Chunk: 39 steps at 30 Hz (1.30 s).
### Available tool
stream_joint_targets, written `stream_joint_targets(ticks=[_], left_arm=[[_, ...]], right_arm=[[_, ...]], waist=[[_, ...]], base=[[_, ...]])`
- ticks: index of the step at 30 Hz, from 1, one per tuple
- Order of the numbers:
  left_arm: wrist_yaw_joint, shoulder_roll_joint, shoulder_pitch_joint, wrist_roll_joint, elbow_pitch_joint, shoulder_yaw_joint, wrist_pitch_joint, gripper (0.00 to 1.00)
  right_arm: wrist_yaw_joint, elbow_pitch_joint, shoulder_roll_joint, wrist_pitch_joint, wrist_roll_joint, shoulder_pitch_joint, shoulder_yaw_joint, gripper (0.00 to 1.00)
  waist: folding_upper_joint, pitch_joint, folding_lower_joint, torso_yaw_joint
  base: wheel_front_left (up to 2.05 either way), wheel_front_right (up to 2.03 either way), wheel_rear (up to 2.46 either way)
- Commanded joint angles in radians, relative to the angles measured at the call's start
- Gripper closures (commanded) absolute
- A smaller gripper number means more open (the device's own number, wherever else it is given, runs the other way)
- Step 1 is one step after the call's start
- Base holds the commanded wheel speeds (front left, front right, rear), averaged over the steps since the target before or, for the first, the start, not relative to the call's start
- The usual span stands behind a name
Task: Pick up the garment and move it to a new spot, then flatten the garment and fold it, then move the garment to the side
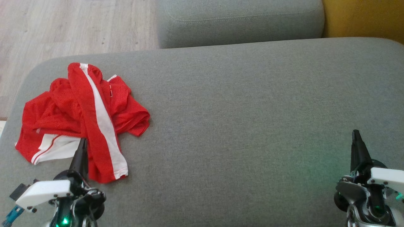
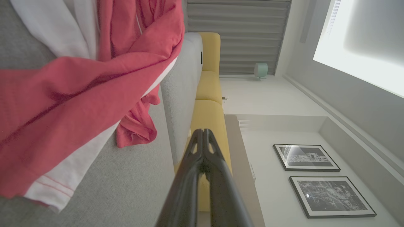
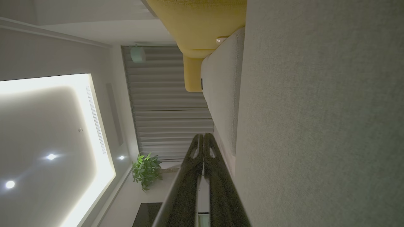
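Garment crumpled at the left end of the grey cushion, my left hand closed empty at its near edge, right hand closed well apart; I fear pinching 1 layer and dragging the heap.

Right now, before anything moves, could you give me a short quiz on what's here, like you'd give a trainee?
1. True or false: the garment lies spread flat on the grey cushion.
2. Which is nearer the garment? A, the left end effector; B, the right end effector.
3. Fill in: both end effectors are ____, holding nothing.
Key: 1 false, it is crumpled; 2 A; 3 shut.
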State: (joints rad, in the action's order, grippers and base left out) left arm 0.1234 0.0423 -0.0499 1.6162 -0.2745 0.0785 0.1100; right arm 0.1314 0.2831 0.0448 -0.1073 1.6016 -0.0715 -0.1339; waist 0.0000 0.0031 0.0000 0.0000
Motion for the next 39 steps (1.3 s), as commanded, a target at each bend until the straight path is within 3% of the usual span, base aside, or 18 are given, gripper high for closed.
stream_joint_targets(ticks=[1,4,5,22,32,39], left_arm=[[0.007,0.008,-0.058,-0.007,0.030,0.035,0.003,1.00],[0.007,0.008,-0.058,-0.007,0.030,0.035,0.003,1.00],[0.000,0.000,0.000,0.000,0.000,0.000,0.000,0.00],[-0.001,-0.002,0.026,-0.021,-0.008,-0.008,-0.040,0.00],[0.000,-0.001,0.019,-0.092,0.010,0.033,-0.070,0.00],[-0.002,-0.001,0.004,-0.192,0.047,0.066,-0.093,0.00]], right_arm=[[-0.001,-0.038,0.005,-0.006,0.007,-0.036,0.021,1.00],[-0.001,-0.038,0.005,-0.006,0.007,-0.036,0.021,1.00],[0.000,0.000,0.000,0.000,0.000,0.000,0.000,0.00],[0.000,0.017,-0.001,0.040,-0.053,0.014,0.017,0.00],[0.000,-0.008,-0.001,0.069,-0.197,0.006,0.007,0.00],[0.000,-0.064,0.000,0.093,-0.369,-0.006,0.013,0.00]], waist=[[0.0000,0.000,0.0000,0.000],[0.0000,0.000,0.0000,0.000],[0.0000,0.000,0.0000,0.000],[0.0000,-0.002,0.0000,0.000],[0.0000,-0.003,0.0000,0.000],[0.0000,-0.001,0.0000,0.002]], base=[[0.00,0.00,0.00],[0.00,0.00,0.00],[0.00,0.00,0.00],[0.00,0.00,0.00],[0.00,0.00,0.00],[0.00,0.00,0.00]])
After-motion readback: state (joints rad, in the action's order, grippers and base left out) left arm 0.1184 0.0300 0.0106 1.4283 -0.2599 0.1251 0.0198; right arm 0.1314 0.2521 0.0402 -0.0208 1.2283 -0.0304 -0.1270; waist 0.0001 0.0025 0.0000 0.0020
